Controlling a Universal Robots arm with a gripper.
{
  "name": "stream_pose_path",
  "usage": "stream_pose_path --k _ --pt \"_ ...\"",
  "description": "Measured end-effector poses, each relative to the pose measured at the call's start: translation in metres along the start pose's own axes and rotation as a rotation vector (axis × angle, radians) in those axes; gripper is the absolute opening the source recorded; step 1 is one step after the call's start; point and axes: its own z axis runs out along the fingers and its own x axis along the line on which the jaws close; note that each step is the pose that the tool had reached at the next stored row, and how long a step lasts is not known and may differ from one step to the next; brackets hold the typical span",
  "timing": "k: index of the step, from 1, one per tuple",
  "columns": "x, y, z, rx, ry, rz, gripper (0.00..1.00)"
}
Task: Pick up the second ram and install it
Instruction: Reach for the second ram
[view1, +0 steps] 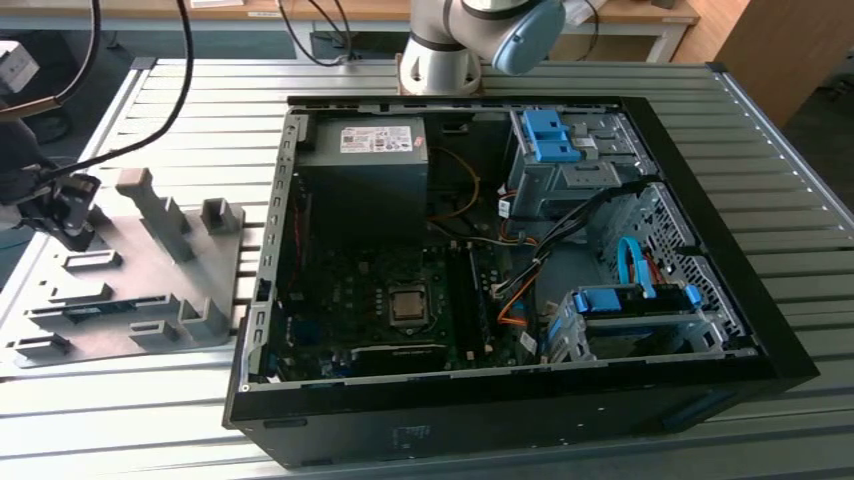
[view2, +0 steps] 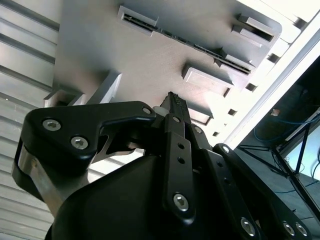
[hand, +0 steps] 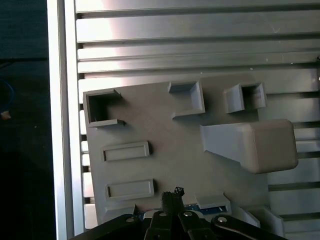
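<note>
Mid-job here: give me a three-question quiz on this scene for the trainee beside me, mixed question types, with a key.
1. True or false: the claw is inside the computer case.
2. Where is the blue-green ram strip? A) in a motherboard slot; B) in a holder on the grey fixture tray; C) loose on the table slats.
3. In the exterior view, on which side of the case does the tray lie?

Key: 1. False, the claw is over the tray, close to the ram strip. 2. B. 3. The exterior view's left.
</note>
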Motion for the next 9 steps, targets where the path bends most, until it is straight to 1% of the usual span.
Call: stream_pose_path --k 9 --pt "0.0003 -0.0005 0.0124 0.0 0.0 0.0 0.1"
